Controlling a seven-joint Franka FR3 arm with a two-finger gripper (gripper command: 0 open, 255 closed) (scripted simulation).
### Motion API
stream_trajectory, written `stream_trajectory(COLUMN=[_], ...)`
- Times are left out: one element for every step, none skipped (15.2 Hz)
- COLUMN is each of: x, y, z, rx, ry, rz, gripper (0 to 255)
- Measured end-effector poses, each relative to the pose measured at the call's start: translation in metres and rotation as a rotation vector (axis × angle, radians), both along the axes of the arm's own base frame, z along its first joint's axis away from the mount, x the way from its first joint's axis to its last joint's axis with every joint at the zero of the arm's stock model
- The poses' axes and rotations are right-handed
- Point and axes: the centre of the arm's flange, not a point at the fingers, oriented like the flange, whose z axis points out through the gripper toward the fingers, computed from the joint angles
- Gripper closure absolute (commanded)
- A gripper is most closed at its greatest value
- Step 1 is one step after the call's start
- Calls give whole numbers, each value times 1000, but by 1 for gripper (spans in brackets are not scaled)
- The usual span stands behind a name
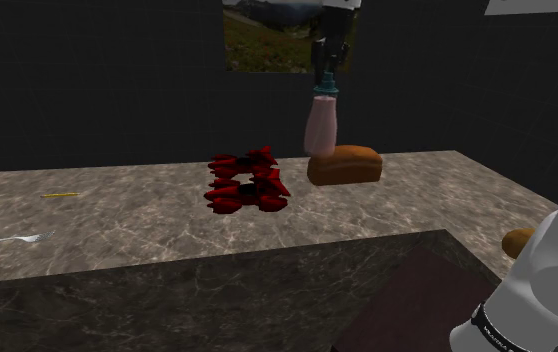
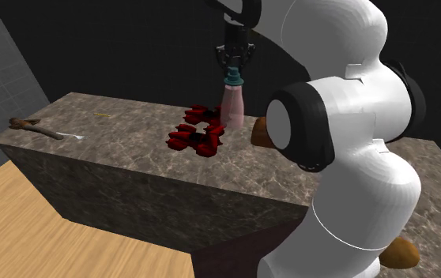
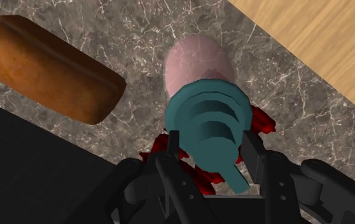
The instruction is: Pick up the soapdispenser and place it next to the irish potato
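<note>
The soap dispenser point(image 1: 321, 125) point(image 2: 233, 109) point(image 3: 195, 63) has a pink body and a teal pump top point(image 3: 211, 130). It hangs upright above the marbled counter point(image 1: 147, 215), beside a brown bread loaf point(image 1: 345, 165) point(image 3: 46, 70). My black gripper point(image 1: 327, 72) point(image 2: 235, 67) point(image 3: 209, 143) comes down from above and is shut on the pump top, one finger on each side. The base does not touch the counter. The brown potato point(image 1: 518, 241) point(image 2: 401, 253) lies low beside the arm's base, far from the dispenser.
A cluster of red pieces point(image 1: 247, 183) point(image 2: 197, 133) point(image 3: 259, 121) lies on the counter next to the dispenser. A fork point(image 1: 22, 239) and a thin yellow stick point(image 1: 62, 194) lie toward the shoulder view's left. Wooden floor point(image 2: 45, 229) lies beyond the counter.
</note>
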Motion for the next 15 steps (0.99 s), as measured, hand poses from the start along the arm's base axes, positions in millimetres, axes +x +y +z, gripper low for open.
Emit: stream_trajectory(x=[0,0,0,-1,-2,-2,-1,-6,-11,-22,-33,-42,-51,-61,-71], y=[1,0,1,1,1,1,1,-3,-9,-16,-27,-33,-43,-54,-64], z=[5,10,15,20,26,32,36,36,38,41,39,38,40,38,41], rx=[0,0,0,0,0,0,0,0,0,0,0,0,0,0,0], ry=[0,0,0,0,0,0,0,0,0,1,0,0,0,0,0], rz=[0,0,0,0,0,0,0,0,0,0,-1,-1,-1,-1,-1], gripper=[255,255,255,255,255,255,255,255,255,255,255,255,255,255,255])
